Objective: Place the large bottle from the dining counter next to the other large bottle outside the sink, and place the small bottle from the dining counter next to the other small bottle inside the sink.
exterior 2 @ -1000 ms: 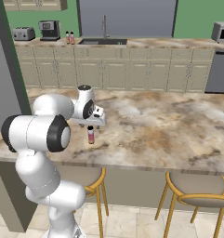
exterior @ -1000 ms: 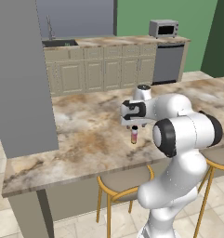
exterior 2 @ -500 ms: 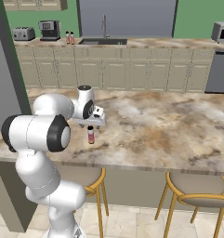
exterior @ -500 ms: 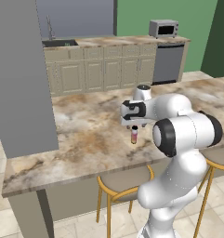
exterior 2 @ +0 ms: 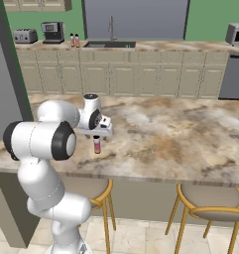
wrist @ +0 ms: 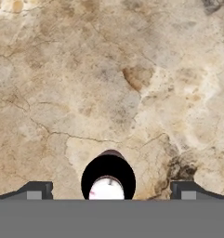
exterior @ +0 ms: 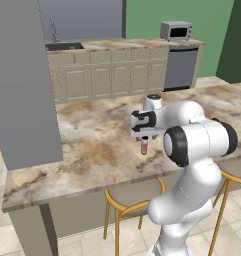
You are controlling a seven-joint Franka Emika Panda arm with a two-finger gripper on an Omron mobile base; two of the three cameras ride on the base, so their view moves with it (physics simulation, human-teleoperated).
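The small bottle (exterior: 144,146) (exterior 2: 96,144), with a red body and a dark neck, stands upright on the dining counter (exterior: 92,145) (exterior 2: 180,134) near its front edge. My gripper (exterior: 144,137) (exterior 2: 96,135) hangs straight above the bottle, open. In the hand view the bottle's black cap (wrist: 107,180) sits between the two fingertips (wrist: 37,190), with a gap on each side. Far back, the sink (exterior 2: 110,44) (exterior: 64,46) lies in the wall counter. Two slim bottles (exterior 2: 74,39) stand side by side just left of it; I cannot tell which one is the large bottle.
Yellow-framed stools (exterior 2: 210,208) (exterior: 132,197) stand under the dining counter's front edge. A grey pillar (exterior: 22,85) rises at the left. A toaster (exterior 2: 25,35) and coffee machine (exterior 2: 52,31) sit on the back counter, a microwave (exterior: 176,30) farther right.
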